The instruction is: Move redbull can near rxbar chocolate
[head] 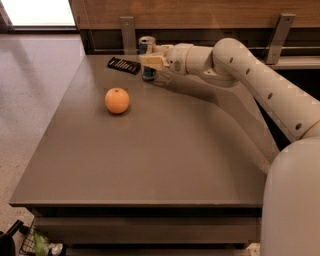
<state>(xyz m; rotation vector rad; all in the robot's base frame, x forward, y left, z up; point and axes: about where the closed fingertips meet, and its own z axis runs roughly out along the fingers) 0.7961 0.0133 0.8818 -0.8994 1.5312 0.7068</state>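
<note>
- I see a pale speckled floor on the left and a wood-panelled wall behind.
- A wide grey-brown tabletop fills the middle.
- My white arm reaches in from the right to the far edge.
- An orange sits left of centre.
- My pincer is opening at the upright redbull can.
- The rxbar chocolate lies flat just left of the can.

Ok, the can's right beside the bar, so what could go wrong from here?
The redbull can is tall and slim, with the gripper across its middle: a sideways pull-away could tip it onto the rxbar chocolate. It is also near the far edge of the table, so a knock backward might send it off.
</note>
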